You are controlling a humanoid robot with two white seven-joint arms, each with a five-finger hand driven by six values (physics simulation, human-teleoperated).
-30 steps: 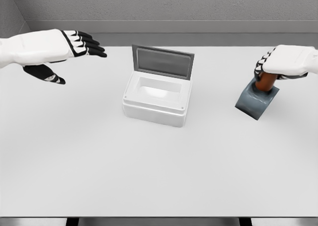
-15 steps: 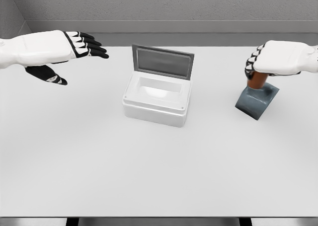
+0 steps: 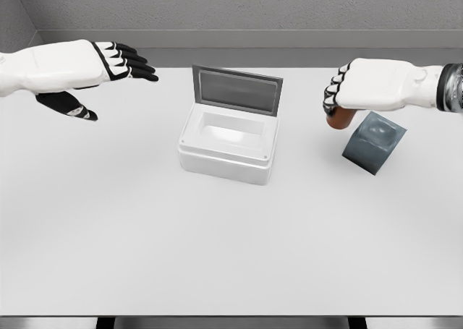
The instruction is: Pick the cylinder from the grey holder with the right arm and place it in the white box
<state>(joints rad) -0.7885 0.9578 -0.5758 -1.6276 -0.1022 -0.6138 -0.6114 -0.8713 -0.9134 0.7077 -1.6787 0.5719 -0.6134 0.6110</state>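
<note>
Cylinder [image 3: 338, 118] now lifted clear of grey holder [image 3: 373, 147], shifted left toward white box [image 3: 228, 150], w/ right hand [image 3: 365, 86] fingers [image 3: 334, 92] clenched around its top, lower end protruding below; left hand [image 3: 87, 67] fingers released, extended.

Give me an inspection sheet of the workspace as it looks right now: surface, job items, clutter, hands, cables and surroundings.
Surface: white table, flat, front edge in view.
Job's things: orange-brown cylinder out of the grey holder, gripped from above; holder tilted, its socket empty; white box at centre, grey lid standing open at the back, cavity empty.
Clutter: nothing seen.
Hands: right hand curled around the cylinder, between holder and box; left hand raised at far left, fingers spread, holding nothing.
Cables: nothing seen.
Surroundings: grey wall behind the table.
</note>
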